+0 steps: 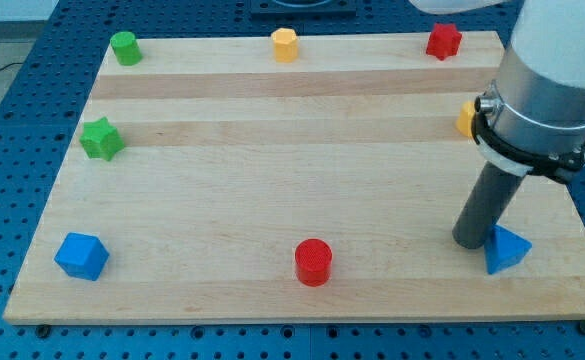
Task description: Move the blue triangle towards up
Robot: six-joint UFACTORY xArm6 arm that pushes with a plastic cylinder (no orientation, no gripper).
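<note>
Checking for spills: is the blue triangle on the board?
On: the blue triangle block sits on the wooden board, near the right edge, beside my tip.

Tip [469,241] touching triangle [505,249] left side, board [272,150] bottom-right.

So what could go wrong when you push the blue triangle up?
My tip sits at the view's left of the blue triangle, not below it, so a push may slide it sideways off the board's right edge. Going up, it might also bump the yellow block, half hidden behind my arm.
</note>
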